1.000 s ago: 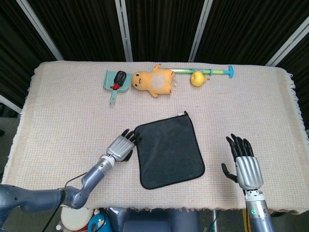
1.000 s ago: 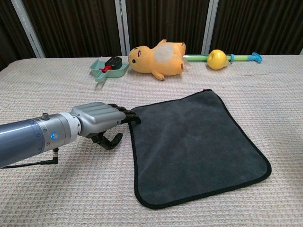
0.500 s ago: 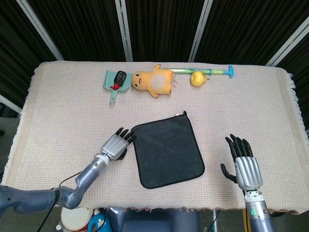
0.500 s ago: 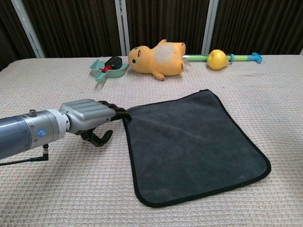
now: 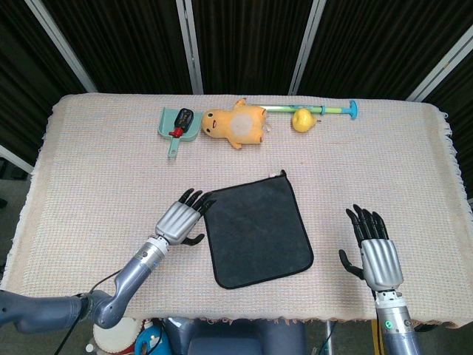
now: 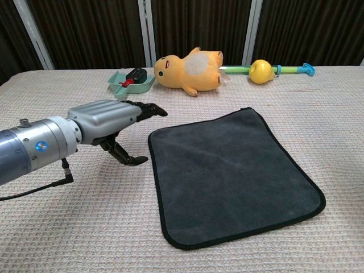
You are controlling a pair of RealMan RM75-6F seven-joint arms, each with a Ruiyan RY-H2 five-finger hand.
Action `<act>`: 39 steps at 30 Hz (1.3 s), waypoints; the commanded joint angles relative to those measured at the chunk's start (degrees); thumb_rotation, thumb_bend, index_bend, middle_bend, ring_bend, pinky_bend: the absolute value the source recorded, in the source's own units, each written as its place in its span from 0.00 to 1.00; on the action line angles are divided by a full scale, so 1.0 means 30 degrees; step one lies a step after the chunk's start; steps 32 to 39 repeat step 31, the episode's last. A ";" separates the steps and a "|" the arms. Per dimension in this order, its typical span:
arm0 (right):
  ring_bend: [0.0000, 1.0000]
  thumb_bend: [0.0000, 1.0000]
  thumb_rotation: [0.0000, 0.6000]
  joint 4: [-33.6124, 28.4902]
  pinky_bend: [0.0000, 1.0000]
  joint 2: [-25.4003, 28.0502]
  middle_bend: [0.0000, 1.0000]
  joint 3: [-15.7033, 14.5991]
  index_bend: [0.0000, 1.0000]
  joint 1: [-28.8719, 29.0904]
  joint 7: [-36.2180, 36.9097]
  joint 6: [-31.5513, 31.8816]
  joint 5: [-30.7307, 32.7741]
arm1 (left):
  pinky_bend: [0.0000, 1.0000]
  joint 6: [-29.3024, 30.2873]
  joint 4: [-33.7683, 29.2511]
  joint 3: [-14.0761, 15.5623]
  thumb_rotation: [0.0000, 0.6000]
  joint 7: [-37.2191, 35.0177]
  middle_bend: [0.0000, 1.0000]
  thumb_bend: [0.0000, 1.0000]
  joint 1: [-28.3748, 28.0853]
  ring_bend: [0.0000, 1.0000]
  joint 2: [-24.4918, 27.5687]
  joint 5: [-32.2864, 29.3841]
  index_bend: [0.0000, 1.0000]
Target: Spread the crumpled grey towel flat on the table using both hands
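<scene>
The grey towel (image 5: 259,231) lies spread flat on the near middle of the table (image 5: 89,170), a roughly square sheet with a dark bound edge, turned a little so that no side runs parallel to the table's front edge. In the head view its slightly longer run goes from the far corner with a small loop tag, near the middle of the table, down toward the near edge, and its left side slants from upper left to lower middle. The left hand (image 5: 179,220) sits just beside the towel's far-left corner, palm down, fingers stretched out and apart toward that corner, thumb hanging below, holding nothing; in the chest view the left hand (image 6: 108,120) looks raised off the cloth, fingertips (image 6: 154,108) just past the towel's corner (image 6: 152,135) and not touching it. The right hand (image 5: 375,255) hovers well to the right of the towel near the front edge, palm down, fingers spread and pointing away from the robot, empty. Along the far side lie a green dustpan (image 5: 177,124) with a black-and-red tool in it, a yellow plush toy (image 5: 235,124), and a green-and-blue stick with a yellow ball (image 5: 301,120).
</scene>
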 commanded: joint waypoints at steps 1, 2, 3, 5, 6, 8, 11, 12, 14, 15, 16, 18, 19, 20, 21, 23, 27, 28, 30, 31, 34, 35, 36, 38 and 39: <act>0.00 0.42 1.00 0.0146 0.01 0.0066 0.00 -0.0010 0.00 0.0027 0.0096 -0.0166 0.0157 | 0.00 0.2272 -0.2113 0.0300 1.00 -0.0845 0.00 0.19 0.1612 0.00 0.1050 0.0799 0.00; 0.00 0.42 1.00 0.0201 0.01 0.0133 0.00 -0.0036 0.00 0.0031 0.0163 -0.0262 0.0232 | 0.00 0.3213 -0.2787 0.0569 1.00 -0.0889 0.00 0.19 0.2210 0.00 0.1474 0.1180 0.00; 0.00 0.42 1.00 0.0239 0.01 0.0183 0.00 -0.0049 0.00 0.0037 0.0212 -0.0343 0.0303 | 0.00 0.3947 -0.3204 0.0761 1.00 -0.0964 0.00 0.17 0.2662 0.00 0.1755 0.1507 0.00; 0.00 0.42 1.00 0.0251 0.01 0.0368 0.00 -0.0108 0.00 0.0046 0.0317 -0.0476 0.0343 | 0.00 0.5581 -0.4053 0.1376 1.00 -0.1275 0.00 0.14 0.3790 0.00 0.2416 0.2341 0.00; 0.00 0.42 1.00 0.0272 0.01 0.0505 0.00 -0.0192 0.00 0.0018 0.0327 -0.0472 0.0250 | 0.00 0.6437 -0.4446 0.1845 1.00 -0.1437 0.00 0.14 0.4466 0.00 0.2892 0.2818 0.00; 0.00 0.42 1.00 0.0373 0.01 0.0728 0.00 -0.0365 0.00 -0.0085 0.0357 -0.0359 0.0029 | 0.00 0.7695 -0.4942 0.2595 1.00 -0.1745 0.00 0.13 0.5536 0.00 0.3689 0.3487 0.00; 0.00 0.42 1.00 0.0410 0.01 0.1072 0.00 -0.0653 0.00 -0.0383 0.0598 -0.0070 -0.0181 | 0.00 0.9196 -0.5229 0.3613 1.00 -0.2461 0.00 0.12 0.6893 0.00 0.4839 0.4534 0.00; 0.00 0.42 1.00 0.0344 0.01 0.1235 0.00 -0.0739 0.00 -0.0538 0.0760 0.0086 -0.0195 | 0.00 0.9921 -0.5198 0.3956 1.00 -0.2739 0.00 0.12 0.7490 0.00 0.5297 0.4923 0.00; 0.00 0.42 1.00 0.0185 0.01 0.1496 0.00 -0.0876 0.00 -0.0819 0.1106 0.0434 -0.0296 | 0.00 1.1027 -0.5081 0.4552 1.00 -0.3393 0.00 0.11 0.8449 0.00 0.5948 0.5666 0.00; 0.00 0.42 1.00 0.0151 0.01 0.1605 0.00 -0.0939 0.00 -0.0916 0.1207 0.0574 -0.0395 | 0.00 1.1379 -0.5018 0.4773 1.00 -0.3693 0.00 0.10 0.8781 0.00 0.6196 0.5954 0.00; 0.00 0.42 1.00 0.0146 0.01 0.1774 0.00 -0.1022 0.00 -0.1089 0.1326 0.0848 -0.0545 | 0.00 1.1963 -0.4884 0.5036 1.00 -0.4103 0.00 0.10 0.9305 0.00 0.6579 0.6269 0.00; 0.00 0.41 1.00 0.0155 0.01 0.2019 0.00 -0.1164 0.00 -0.1388 0.1472 0.1313 -0.0788 | 0.00 1.2863 -0.4609 0.5335 1.00 -0.4841 0.00 0.09 1.0143 0.00 0.7098 0.6624 0.00; 0.00 0.42 1.00 0.0172 0.01 0.2068 0.00 -0.1186 0.00 -0.1511 0.1566 0.1523 -0.0856 | 0.00 1.3073 -0.4471 0.5483 1.00 -0.5083 0.00 0.09 1.0404 0.00 0.7298 0.6783 0.00; 0.00 0.41 1.00 0.0232 0.01 0.2129 0.00 -0.1234 0.00 -0.1672 0.1694 0.1765 -0.0937 | 0.00 1.3302 -0.4272 0.5677 1.00 -0.5354 0.00 0.09 1.0722 0.00 0.7592 0.7024 0.00; 0.00 0.42 1.00 0.0339 0.00 0.2292 0.00 -0.1147 0.00 -0.1972 0.1924 0.2212 -0.0752 | 0.00 1.4008 -0.3755 0.6067 1.00 -0.5668 0.00 0.09 1.1506 0.00 0.8146 0.7150 0.00; 0.00 0.42 1.00 0.0442 0.00 0.2423 0.00 -0.1028 0.00 -0.2098 0.2230 0.2373 -0.0606 | 0.00 1.4451 -0.3200 0.6208 1.00 -0.6492 0.00 0.09 1.2078 0.00 0.8531 0.7519 0.00; 0.00 0.42 1.00 0.0806 0.00 0.2520 0.00 -0.0763 0.00 -0.2237 0.2535 0.2531 -0.0260 | 0.00 1.4488 -0.2789 0.5893 1.00 -0.7617 0.00 0.09 1.2588 0.00 0.8970 0.7320 0.00; 0.00 0.42 1.00 0.0833 0.00 0.2524 0.00 -0.0717 0.00 -0.2265 0.2615 0.2548 -0.0179 | 0.00 1.4459 -0.2725 0.5801 1.00 -0.7815 0.00 0.09 1.2656 0.00 0.9034 0.7265 0.00; 0.00 0.42 1.00 0.0821 0.00 0.2569 0.00 -0.0676 0.00 -0.2296 0.2802 0.2504 -0.0072 | 0.00 1.4326 -0.2586 0.5625 1.00 -0.8118 0.00 0.09 1.2746 0.00 0.9138 0.7172 0.00; 0.00 0.42 1.00 0.0789 0.00 0.2602 0.00 -0.0663 0.00 -0.2300 0.2879 0.2461 -0.0030 | 0.00 1.4237 -0.2520 0.5529 1.00 -0.8219 0.00 0.09 1.2778 0.00 0.9185 0.7102 0.00; 0.00 0.42 1.00 0.0789 0.00 0.2602 0.00 -0.0663 0.00 -0.2300 0.2879 0.2461 -0.0030 | 0.00 1.4237 -0.2520 0.5529 1.00 -0.8219 0.00 0.09 1.2778 0.00 0.9185 0.7102 0.00; 0.00 0.42 1.00 0.0789 0.00 0.2602 0.00 -0.0663 0.00 -0.2300 0.2879 0.2461 -0.0030 | 0.00 1.4237 -0.2520 0.5529 1.00 -0.8219 0.00 0.09 1.2778 0.00 0.9185 0.7102 0.00; 0.00 0.42 1.00 0.0789 0.00 0.2602 0.00 -0.0663 0.00 -0.2300 0.2879 0.2461 -0.0030 | 0.00 1.4237 -0.2520 0.5529 1.00 -0.8219 0.00 0.09 1.2778 0.00 0.9185 0.7102 0.00; 0.00 0.42 1.00 0.0789 0.00 0.2602 0.00 -0.0663 0.00 -0.2300 0.2879 0.2461 -0.0030 | 0.00 1.4237 -0.2520 0.5529 1.00 -0.8219 0.00 0.09 1.2778 0.00 0.9185 0.7102 0.00; 0.00 0.42 1.00 0.0789 0.00 0.2602 0.00 -0.0663 0.00 -0.2300 0.2879 0.2461 -0.0030 | 0.00 1.4237 -0.2520 0.5529 1.00 -0.8219 0.00 0.09 1.2778 0.00 0.9185 0.7102 0.00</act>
